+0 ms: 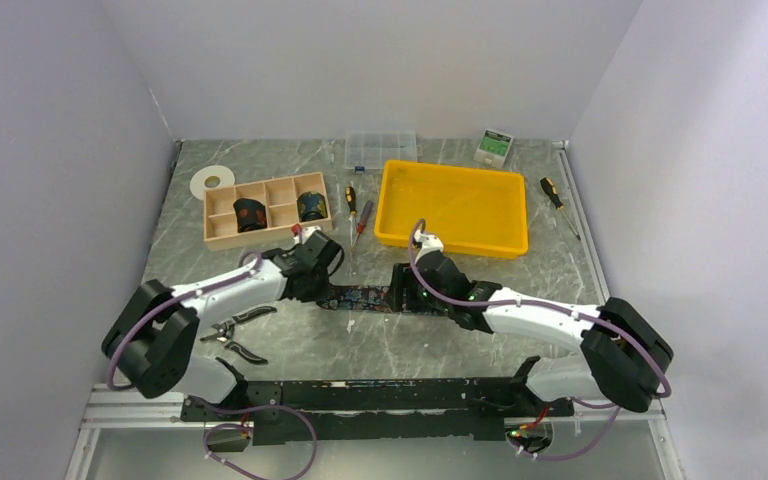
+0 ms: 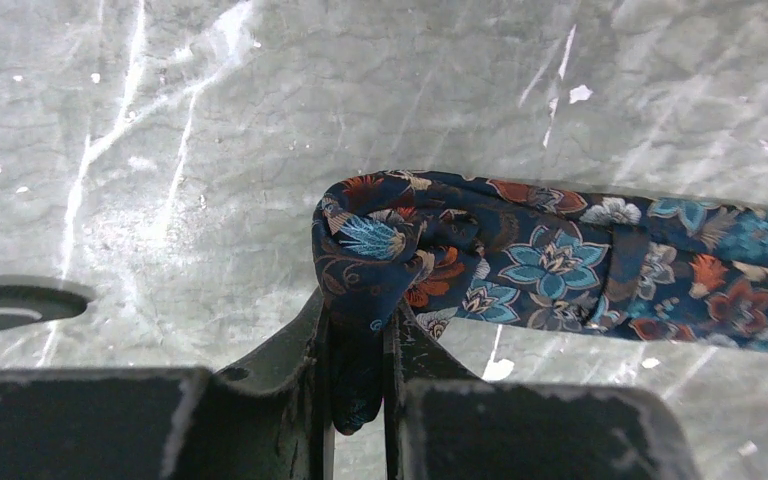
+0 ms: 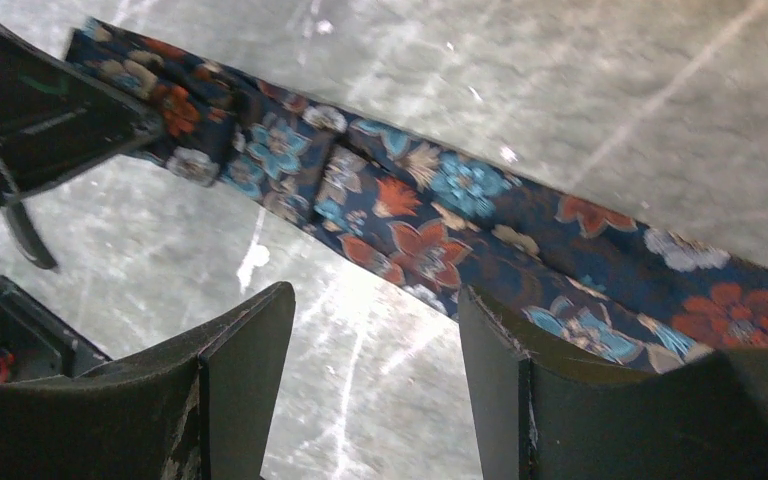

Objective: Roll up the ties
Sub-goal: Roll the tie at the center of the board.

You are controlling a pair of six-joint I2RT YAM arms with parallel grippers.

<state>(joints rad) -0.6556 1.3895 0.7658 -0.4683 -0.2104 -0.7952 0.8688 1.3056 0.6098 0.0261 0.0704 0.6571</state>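
Note:
A floral navy tie point(image 1: 368, 297) lies flat on the marble table between my two grippers. My left gripper point(image 2: 357, 335) is shut on its folded left end, where the tie point(image 2: 520, 255) curls into a small first turn. My right gripper point(image 3: 375, 310) is open and empty, low over the table just beside the tie point(image 3: 460, 215), which runs diagonally past its right finger. Two rolled ties point(image 1: 250, 213) point(image 1: 310, 206) sit in compartments of the wooden box point(image 1: 222, 232). In the top view the left gripper point(image 1: 322, 270) and right gripper point(image 1: 402, 290) face each other across the strip.
Black-handled pliers point(image 1: 235, 335) lie near the left arm. A yellow tray point(image 1: 505, 242), a clear parts box point(image 1: 381, 149), screwdrivers point(image 1: 352, 203) point(image 1: 552, 194), a tape roll point(image 1: 212, 181) and a small green box point(image 1: 495, 147) stand at the back.

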